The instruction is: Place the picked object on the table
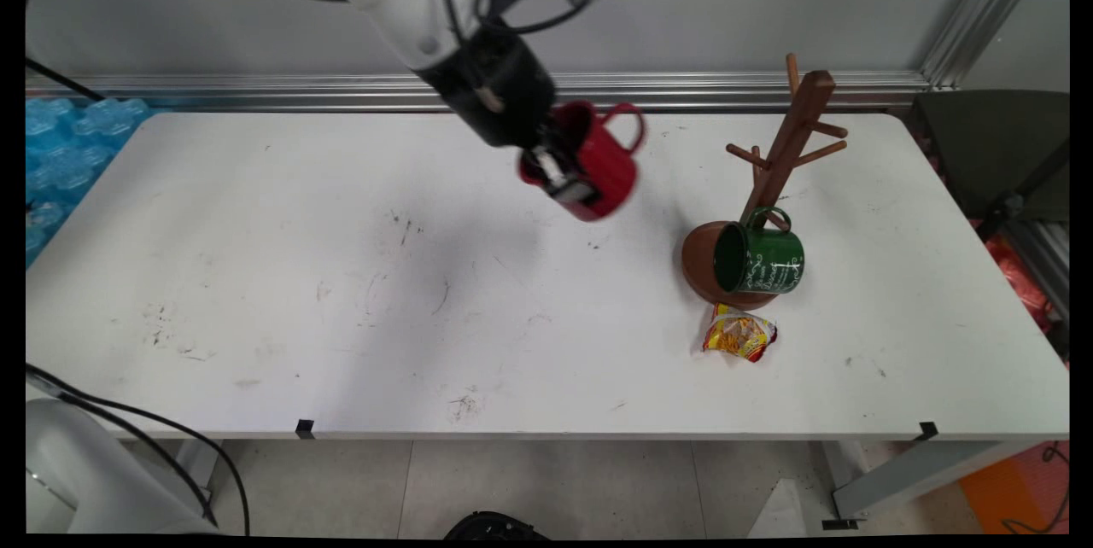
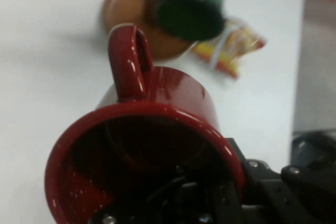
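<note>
My gripper [image 1: 565,179] is shut on the rim of a red mug [image 1: 602,164] and carries it tilted above the table's back middle, its handle pointing up and to the right. In the hand view the red mug [image 2: 152,129] fills the lower frame, mouth toward the camera, one finger inside it. To the right stands a wooden mug tree [image 1: 790,138] on a round brown base [image 1: 700,253]. A green mug [image 1: 760,258] hangs by its handle from a low peg of the tree, mouth facing left. The green mug [image 2: 191,9] shows blurred beyond the red one.
A yellow and red snack packet [image 1: 739,335] lies just in front of the tree's base, also seen as the packet [image 2: 231,48] in the hand view. Blue bubble wrap [image 1: 60,147] sits off the table's left end. A dark chair [image 1: 999,155] stands at the right.
</note>
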